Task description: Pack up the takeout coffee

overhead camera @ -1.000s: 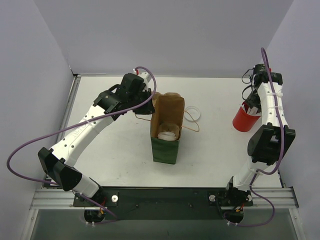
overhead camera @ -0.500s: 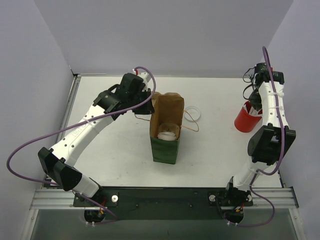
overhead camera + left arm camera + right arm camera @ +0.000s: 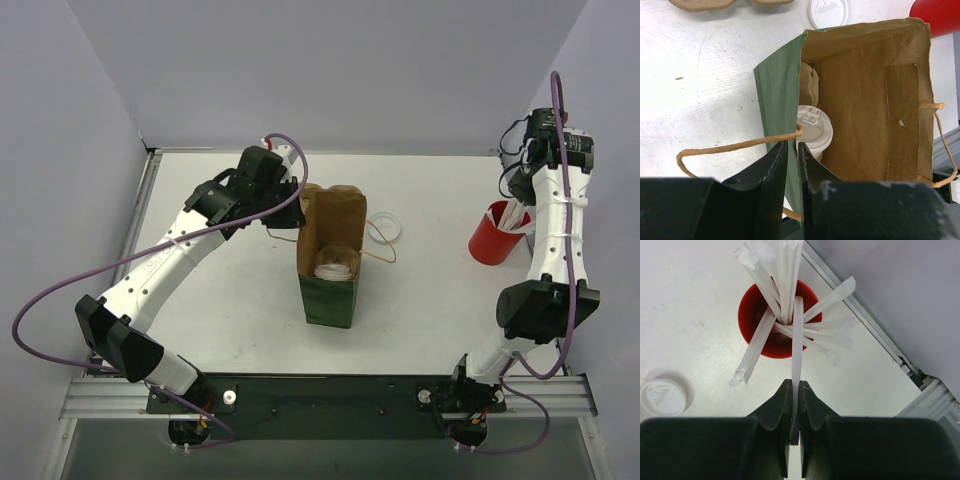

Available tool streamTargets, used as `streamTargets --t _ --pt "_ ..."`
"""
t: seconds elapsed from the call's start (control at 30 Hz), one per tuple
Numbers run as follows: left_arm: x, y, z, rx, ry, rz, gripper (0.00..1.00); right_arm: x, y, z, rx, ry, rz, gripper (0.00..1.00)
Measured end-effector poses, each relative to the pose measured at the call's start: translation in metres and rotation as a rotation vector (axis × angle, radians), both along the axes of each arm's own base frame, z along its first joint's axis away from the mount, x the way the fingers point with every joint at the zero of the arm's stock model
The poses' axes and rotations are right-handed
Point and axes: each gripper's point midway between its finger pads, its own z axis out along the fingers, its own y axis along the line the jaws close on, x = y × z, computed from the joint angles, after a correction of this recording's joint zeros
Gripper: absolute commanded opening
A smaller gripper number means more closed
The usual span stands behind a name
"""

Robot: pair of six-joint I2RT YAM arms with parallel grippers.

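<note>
- The left wrist view and the top view both look down into the tall green paper bag (image 3: 775, 100), brown and creased inside. A small white paper cup (image 3: 815, 131) with a round flat whitish lid stands upright at the bag's bottom, against the green wall. A tan rounded shape behind the cup is too hidden to name.
- The left gripper (image 3: 792, 150) has its black fingers pinched on the top edge of that same wall. The cup sits inside the bag, just below and beyond the fingertips. A twisted paper handle (image 3: 730, 147) loops outward beside them.
- The right wrist view alone shows the right gripper (image 3: 795, 387) clamped on one flat white straw (image 3: 797, 340). The straw reaches over the mouth of a glossy red cup (image 3: 777, 322) bristling with similar straws.
- From above, the red cup stands well to the right of the bag. A loose whitish plastic lid (image 3: 385, 228) lies flat on the white table (image 3: 230, 300), just right of the bag.
</note>
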Motion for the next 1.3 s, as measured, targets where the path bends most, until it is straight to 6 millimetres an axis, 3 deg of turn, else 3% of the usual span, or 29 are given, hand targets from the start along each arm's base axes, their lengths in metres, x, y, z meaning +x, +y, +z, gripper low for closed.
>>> streamTargets --t 0.37,0.6,0.77,1.3 --pt "0.0 0.002 0.002 -0.009 -0.002 0.002 0.26 -0.017 0.032 0.07 0.002 -0.185 0.084 0.0" --pt "-0.001 0.001 0.005 -0.02 -0.002 0.001 0.26 -0.033 0.038 0.089 0.01 -0.227 0.098 0.0" --pt "-0.002 0.001 0.008 -0.026 -0.008 0.001 0.34 -0.041 0.05 0.092 0.048 -0.234 0.134 0.0" --pt "-0.004 0.002 0.019 -0.049 -0.036 -0.002 0.38 -0.106 0.163 0.17 0.35 -0.595 0.493 0.0"
